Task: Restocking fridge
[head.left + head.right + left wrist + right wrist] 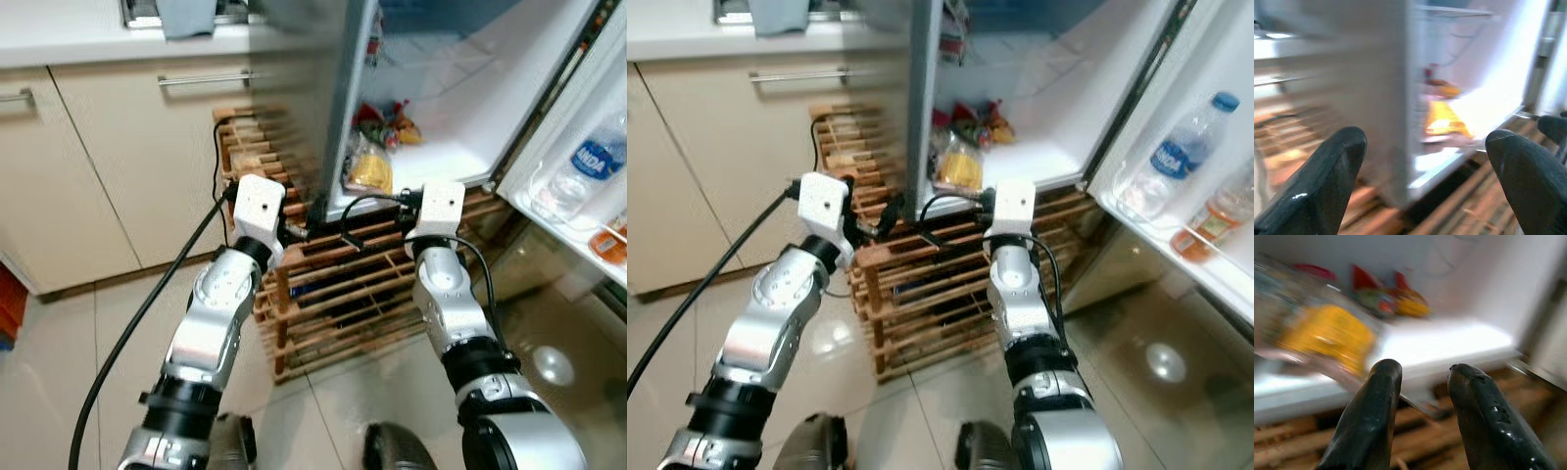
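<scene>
Reaching toward the fridge (pixel 441 117), left hand (pixel 1425 166) spread wide, right hand (pixel 1422 382) narrowly parted.

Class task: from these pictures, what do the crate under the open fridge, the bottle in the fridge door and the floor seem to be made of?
Crate: looks like unpainted wood, with brown slats and gaps between them.
Bottle: probably clear plastic, see-through with a blue cap and label.
Floor: likely glazed tile, pale and glossy, with mirrored light and thin joint lines.
</scene>
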